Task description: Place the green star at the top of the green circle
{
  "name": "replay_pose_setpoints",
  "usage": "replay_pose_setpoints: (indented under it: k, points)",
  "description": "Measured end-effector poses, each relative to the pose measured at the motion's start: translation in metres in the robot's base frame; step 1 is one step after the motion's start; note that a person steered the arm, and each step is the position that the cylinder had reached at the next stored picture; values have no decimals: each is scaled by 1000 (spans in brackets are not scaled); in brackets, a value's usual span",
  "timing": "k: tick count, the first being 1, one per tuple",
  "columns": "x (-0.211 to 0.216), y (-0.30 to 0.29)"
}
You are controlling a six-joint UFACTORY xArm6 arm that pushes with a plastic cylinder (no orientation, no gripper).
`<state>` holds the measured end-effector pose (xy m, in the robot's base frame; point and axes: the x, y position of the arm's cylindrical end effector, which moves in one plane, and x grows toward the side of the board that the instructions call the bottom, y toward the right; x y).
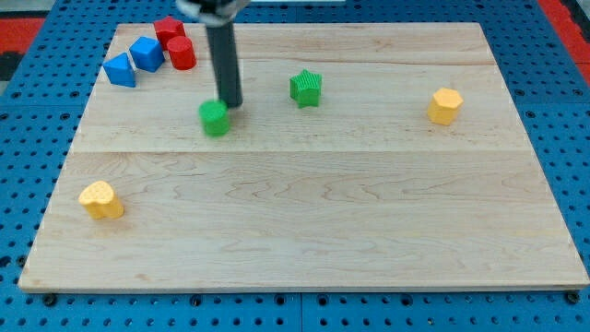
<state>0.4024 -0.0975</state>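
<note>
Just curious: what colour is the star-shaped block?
Green star block, clearest in the camera view.

Surface [369, 212]: pale light wood, planks with visible grain and seams, smooth matt finish. Under it, a blue perforated panel [572, 138], apparently plastic or painted metal; I cannot tell which.

Green plastic-looking star block [306, 88]: ribbed sides, matt. Green round block [215, 119]: same look, slight sheen on top. Yellow blocks [100, 200] [444, 106], red blocks [175, 44] and blue blocks [135, 62]: smooth, solid colour, low gloss.

My dark rod [223, 65]: dull grey-black, smooth, faint highlight along its length, down to my tip [230, 109].
</note>
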Motion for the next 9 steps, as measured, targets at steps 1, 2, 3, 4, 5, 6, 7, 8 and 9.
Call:
replay_pose_setpoints:
  k: [1,2,3,4,5,6,7,8,9]
  points:
    - [80,-44]
    - [85,-23]
    - [88,-70]
    - [75,-69]
    - [46,-4]
    - [1,124]
    - [-56,155]
    - [-67,102]
    - [-51,23]
